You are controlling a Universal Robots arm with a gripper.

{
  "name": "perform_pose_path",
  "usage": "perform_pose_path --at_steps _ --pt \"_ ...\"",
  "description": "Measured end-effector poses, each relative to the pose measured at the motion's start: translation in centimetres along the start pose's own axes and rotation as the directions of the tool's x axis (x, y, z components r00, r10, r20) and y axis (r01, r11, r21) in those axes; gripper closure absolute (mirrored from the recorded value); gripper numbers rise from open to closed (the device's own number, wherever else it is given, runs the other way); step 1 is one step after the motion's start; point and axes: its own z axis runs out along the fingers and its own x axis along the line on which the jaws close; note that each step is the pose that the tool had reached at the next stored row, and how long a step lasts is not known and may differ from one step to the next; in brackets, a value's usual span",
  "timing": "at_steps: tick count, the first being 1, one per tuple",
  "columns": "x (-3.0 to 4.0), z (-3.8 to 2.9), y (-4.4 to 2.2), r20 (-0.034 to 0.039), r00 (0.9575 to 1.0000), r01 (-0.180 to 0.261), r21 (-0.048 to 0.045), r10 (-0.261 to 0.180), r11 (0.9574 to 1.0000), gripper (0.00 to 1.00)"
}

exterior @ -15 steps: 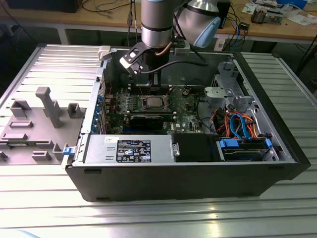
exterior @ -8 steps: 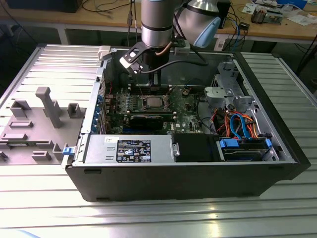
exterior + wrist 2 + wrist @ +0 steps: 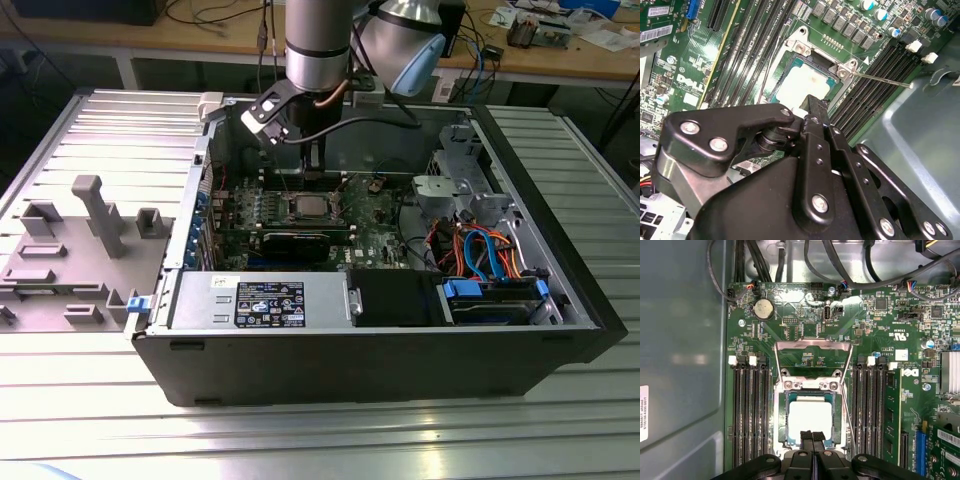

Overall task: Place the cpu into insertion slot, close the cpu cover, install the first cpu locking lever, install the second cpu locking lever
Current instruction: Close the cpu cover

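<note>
You have the cpu [image 3: 810,420] lying flat in its socket on the green motherboard [image 3: 880,330]. It is a small square with a pale, matte metal top that glares near white under the light, and a teal rim shows in the second wrist view. The cpu cover [image 3: 813,344], a thin silvery frame with a square window, looks tipped up off the socket from its hinge side, with green board visible through the window (how steeply it stands, I cannot tell).

The tool [image 3: 812,436] is smooth black metal fastened with bright screws. Its two slim fingers [image 3: 806,436] are pressed together with only a seam between them and pinch nothing. Their tips sit over the cpu's edge opposite the hinge; whether they touch it cannot be made out.

A thin steel lever [image 3: 885,80] sticks out sideways from the socket's corner, across the black memory slots [image 3: 747,410] that flank the socket on both sides. Beyond the cover lie a round coin battery [image 3: 764,310] and dark cables [image 3: 840,265].

In the exterior view the arm reaches down into the open black computer case [image 3: 350,365], which rests on the ribbed metal bench [image 3: 300,440]. A grey moulded fixture [image 3: 90,215] stands at the exterior view's left.
</note>
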Motion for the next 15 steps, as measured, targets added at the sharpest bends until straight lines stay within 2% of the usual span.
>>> perform_pose_path --at_steps 5,15 --pt "0.00 -0.33 0.01 -0.0012 1.0000 0.000 0.0012 0.000 1.0000 0.89" --pt "0.01 -0.58 0.01 -0.0017 1.0000 0.000 0.0014 0.000 1.0000 0.89"
